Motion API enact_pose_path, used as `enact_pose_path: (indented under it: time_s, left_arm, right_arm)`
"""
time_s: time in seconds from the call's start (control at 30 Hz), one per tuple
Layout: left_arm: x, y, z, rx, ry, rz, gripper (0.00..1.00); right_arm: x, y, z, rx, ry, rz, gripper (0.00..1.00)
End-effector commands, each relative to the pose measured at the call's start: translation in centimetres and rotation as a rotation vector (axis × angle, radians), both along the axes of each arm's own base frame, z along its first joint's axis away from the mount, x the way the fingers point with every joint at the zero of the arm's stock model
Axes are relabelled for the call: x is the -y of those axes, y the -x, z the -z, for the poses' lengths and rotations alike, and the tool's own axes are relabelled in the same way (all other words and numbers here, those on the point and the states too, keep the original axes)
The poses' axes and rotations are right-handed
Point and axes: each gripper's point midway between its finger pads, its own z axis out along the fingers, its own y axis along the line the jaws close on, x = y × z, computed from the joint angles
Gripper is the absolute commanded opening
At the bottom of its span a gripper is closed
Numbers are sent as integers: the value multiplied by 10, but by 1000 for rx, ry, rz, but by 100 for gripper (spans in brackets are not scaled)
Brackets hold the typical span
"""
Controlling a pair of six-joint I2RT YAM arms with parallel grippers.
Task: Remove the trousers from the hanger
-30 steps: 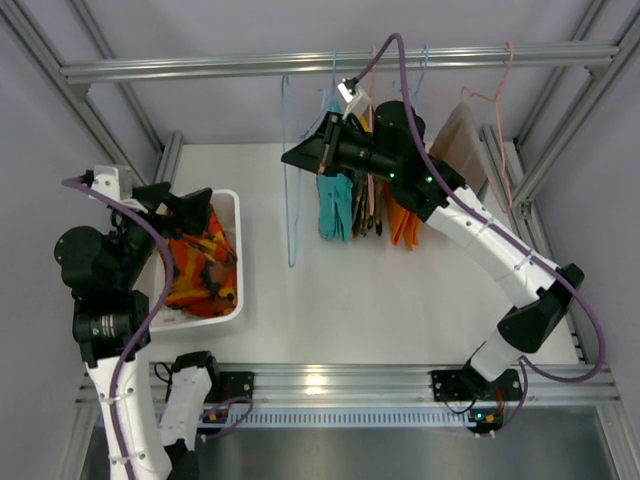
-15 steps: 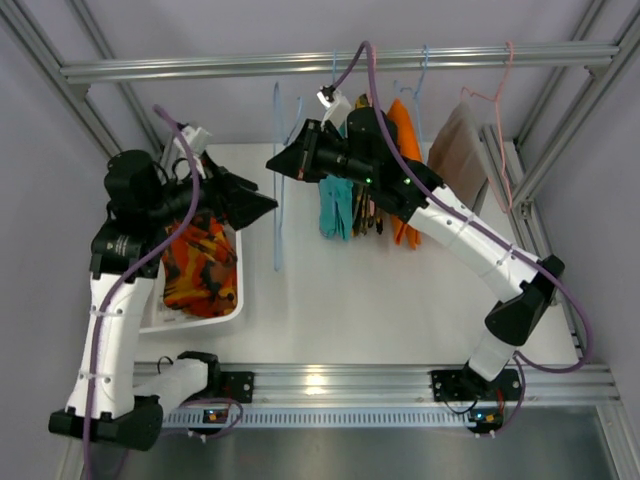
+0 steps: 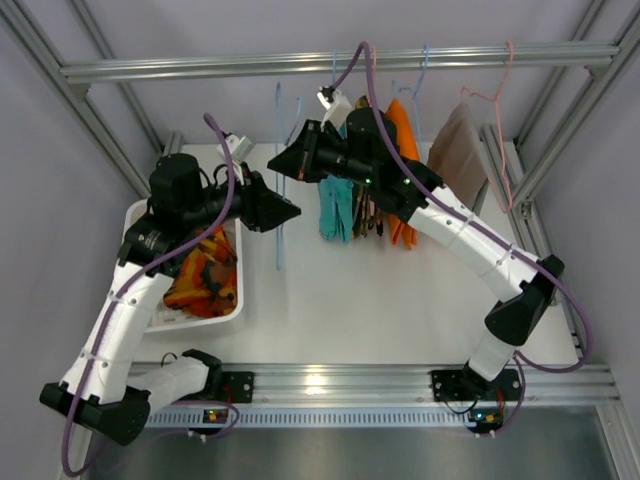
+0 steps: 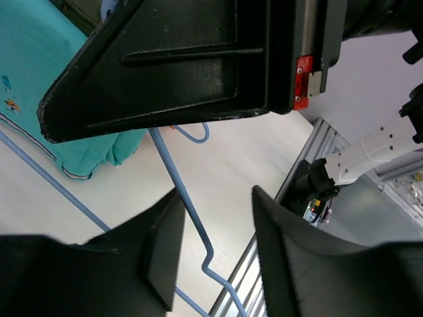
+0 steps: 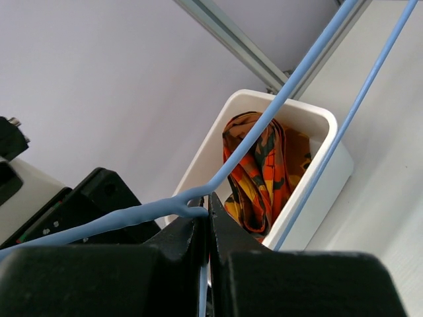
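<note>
A bare blue hanger hangs left of centre under the rail. My right gripper is shut on its wire near the top; the pinched hanger wire sits at the right gripper's tips. My left gripper has come in from the left, lower down. Its jaws stand apart around the hanger wire, which runs closer to the left finger of the left gripper. Teal trousers hang just right of the hanger, and the teal trousers also show in the left wrist view. Patterned trousers lie in a white bin.
The metal rail crosses the back. Further right hang an orange garment, dark items beside it, and a beige garment on a pink hanger. The bin holds the patterned trousers.
My left arm swung from over the bin rightwards to the blue hanger, and its jaws narrowed around the wire. The right gripper carried the hanger slightly left, then held still.
</note>
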Motion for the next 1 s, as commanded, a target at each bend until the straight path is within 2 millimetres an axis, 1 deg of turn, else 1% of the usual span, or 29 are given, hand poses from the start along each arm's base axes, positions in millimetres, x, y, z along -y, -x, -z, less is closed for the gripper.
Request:
enact_pose_path:
  time_s: [0.0,0.03,0.1,0.13,0.17,0.2,0.23,0.27,0.3,0.33,0.4,0.43,0.5,0.53,0.57,0.6,0.63,0.7,0.77,0.8,0.83,0.87,0.9,0.93,0.97]
  left_arm:
    - [1,-5,-22,80,53,-33,45]
    - [3,-7,-18,56,57,-31,37]
    - [6,-5,-16,33,74,-15,33]
    - [8,-3,-11,-7,93,-8,29]
    - [10,-2,-11,-18,106,-4,16]
    - [11,-3,-14,-17,122,-4,10]
    - [11,-2,-15,-39,139,-8,3]
    - [12,-2,-15,-50,150,-8,0]
    - [12,-1,-22,-33,170,-5,0]
    - [13,1,-25,-53,194,-6,0]
    - [14,5,-32,-57,227,7,0]
    - [15,7,-38,-67,254,10,0]
    - [16,7,-43,-85,270,13,0]
    - [16,6,-46,-99,287,12,0]
    - [15,4,-46,-107,292,9,0]
    - [15,2,-47,-112,299,2,0]
    - [15,-1,-48,-117,306,-4,0]
    - [13,-9,-48,-127,311,-25,0]
    - [13,-19,-48,-147,321,-36,0]
    - [14,-27,-45,-162,319,-39,0]
    - [14,-30,-49,-163,324,-39,0]
    - [13,-35,-48,-169,325,-46,0]
    - [15,-43,-46,-180,325,-51,0]
    - [14,-48,-48,-184,331,-58,0]
    - [11,-54,-55,-169,336,-69,0]
  right_arm:
    - [6,19,-28,57,-42,-21,0]
    - [7,20,-28,59,-42,-23,0]
    - [7,23,-31,62,-54,-41,0]
    - [7,25,-30,59,-56,-47,0]
    - [6,26,-31,61,-58,-51,0]
    - [6,27,-32,67,-63,-59,0]
    - [8,27,-31,70,-60,-58,6]
    - [9,26,-31,68,-61,-56,11]
    - [10,26,-31,72,-63,-58,28]
    - [13,28,-31,71,-62,-59,37]
    - [18,25,-31,72,-62,-52,53]
    - [22,26,-32,75,-64,-52,68]
    - [31,21,-34,88,-62,-34,82]
    - [38,23,-36,101,-61,-28,93]
    - [44,19,-36,105,-58,-13,98]
    - [49,18,-37,111,-58,-4,100]
    - [57,16,-37,115,-55,9,100]
    - [67,15,-38,123,-52,24,100]
    - [79,14,-36,126,-44,42,100]
    - [82,13,-29,119,-31,48,99]
    - [89,13,-31,128,-33,60,99]
    - [92,14,-31,130,-33,61,99]
    - [95,13,-25,123,-24,66,99]
    - [100,15,-28,135,-29,67,99]
    - [104,14,-30,143,-30,72,100]
